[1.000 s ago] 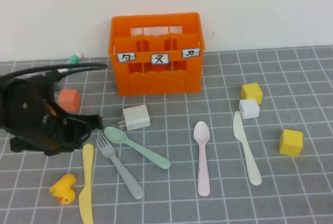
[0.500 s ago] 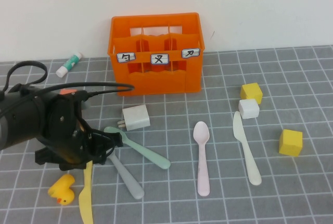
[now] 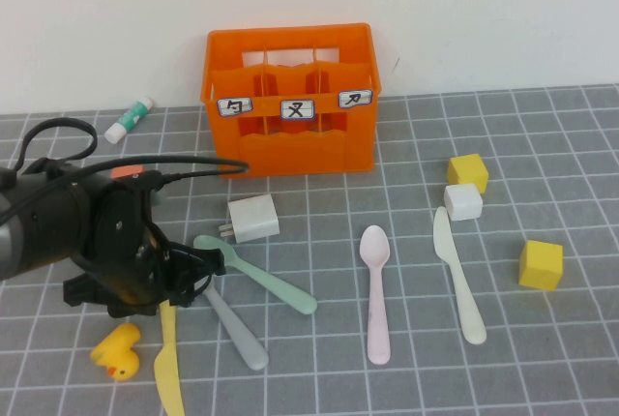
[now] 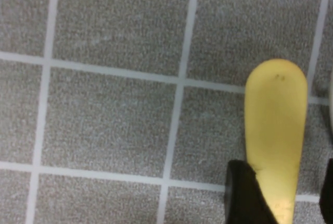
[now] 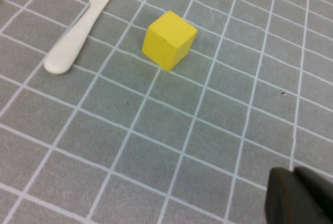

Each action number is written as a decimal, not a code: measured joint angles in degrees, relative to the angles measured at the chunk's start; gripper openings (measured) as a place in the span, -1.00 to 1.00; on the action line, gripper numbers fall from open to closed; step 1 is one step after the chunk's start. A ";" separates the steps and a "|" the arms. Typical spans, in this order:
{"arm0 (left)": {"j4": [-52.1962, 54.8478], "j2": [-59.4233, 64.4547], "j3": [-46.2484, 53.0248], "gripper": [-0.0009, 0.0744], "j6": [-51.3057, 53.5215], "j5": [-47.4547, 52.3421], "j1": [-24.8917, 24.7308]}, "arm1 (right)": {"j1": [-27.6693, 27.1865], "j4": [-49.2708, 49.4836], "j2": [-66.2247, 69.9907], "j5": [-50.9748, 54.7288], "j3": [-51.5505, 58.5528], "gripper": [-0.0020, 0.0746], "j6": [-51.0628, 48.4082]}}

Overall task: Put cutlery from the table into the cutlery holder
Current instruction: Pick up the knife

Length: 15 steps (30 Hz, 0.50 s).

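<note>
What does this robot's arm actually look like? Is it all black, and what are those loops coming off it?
The left arm, by the table's left edge, is bulky matte black with rounded housings. Thin black cables loop off its back. Its left pincer ends in slim black fingers. Of the right pincer, near a yellow cube, only dark fingertips show.

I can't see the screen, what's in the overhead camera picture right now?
The left end effector sits low over the top end of a yellow knife on a grey gridded table, fingers open. Nearby lie a grey fork, mint-green spoon, pink spoon and cream-white knife; an orange cutlery holder stands behind. The right end effector is out of frame.
</note>
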 joint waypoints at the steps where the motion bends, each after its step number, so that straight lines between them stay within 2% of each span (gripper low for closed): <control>1: 0.13 0.09 0.00 -0.19 0.00 0.00 0.00 | 0.00 0.00 0.00 0.00 0.00 -0.95 0.00; 3: 0.43 0.23 -0.10 -0.28 0.00 0.10 0.00 | 0.00 0.00 0.00 -0.04 0.00 -0.95 0.00; 7: 0.94 0.22 -0.10 -0.62 0.28 0.23 0.00 | 0.00 0.00 0.00 -0.04 0.00 -0.95 0.00; 15: 1.62 0.22 -0.10 -0.64 0.89 -0.59 0.00 | 0.00 0.00 0.00 -0.13 0.00 -0.95 0.00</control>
